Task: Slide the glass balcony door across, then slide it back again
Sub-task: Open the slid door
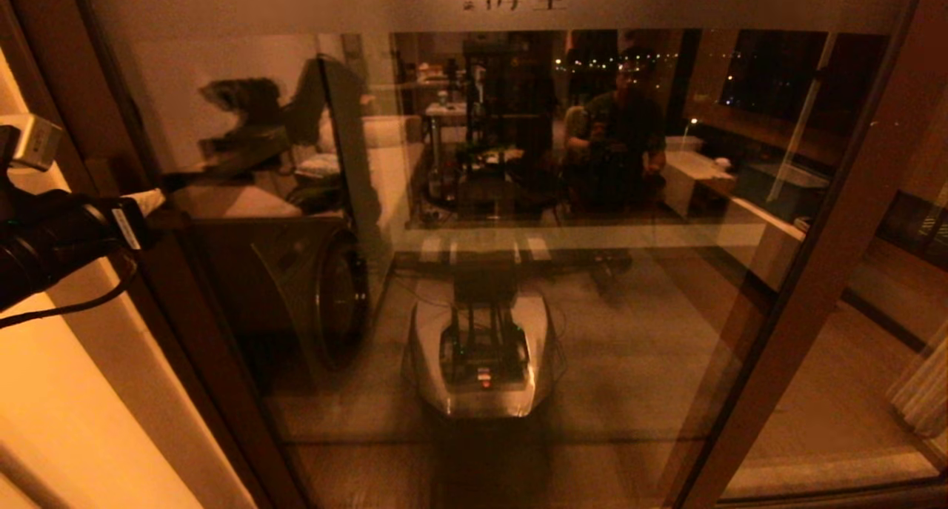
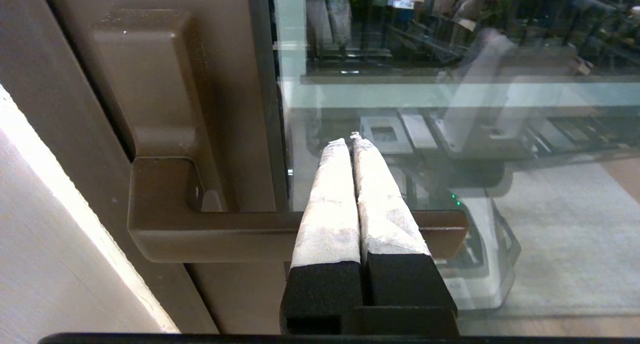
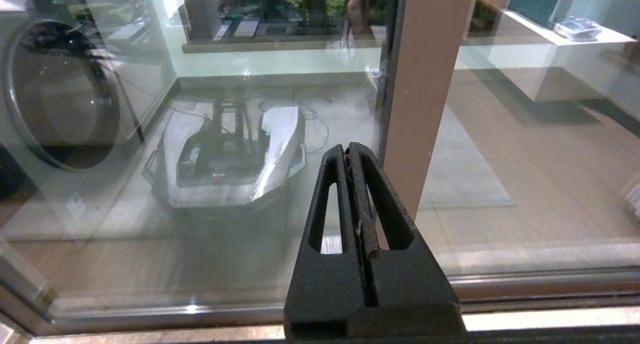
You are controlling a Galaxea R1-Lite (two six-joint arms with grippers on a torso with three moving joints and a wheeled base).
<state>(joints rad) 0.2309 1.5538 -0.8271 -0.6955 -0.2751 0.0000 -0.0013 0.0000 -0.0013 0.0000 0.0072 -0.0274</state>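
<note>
The glass balcony door [image 1: 637, 361] fills the head view, with its frosted top band [image 1: 296, 1] carrying dark characters. Its brown left stile [image 1: 185, 309] bears a blocky brown pull handle [image 2: 210, 234]. My left gripper [image 2: 350, 143] is shut with nothing between its fingers. Its white-wrapped fingers [image 2: 330, 209] lie across the handle's bar, tips close to the glass. In the head view the left gripper [image 1: 154, 198] reaches in from the left to that stile. My right gripper [image 3: 348, 148] is shut and empty, near the glass beside the door's right stile [image 3: 425, 83]. It is out of the head view.
A cream wall [image 1: 74, 405] borders the left stile. The door's right stile [image 1: 837, 250] slants across the right side, with a curtain [image 1: 922, 390] beyond. A round washer drum [image 1: 337, 294] shows behind the glass. The floor track [image 3: 525, 284] runs along the bottom.
</note>
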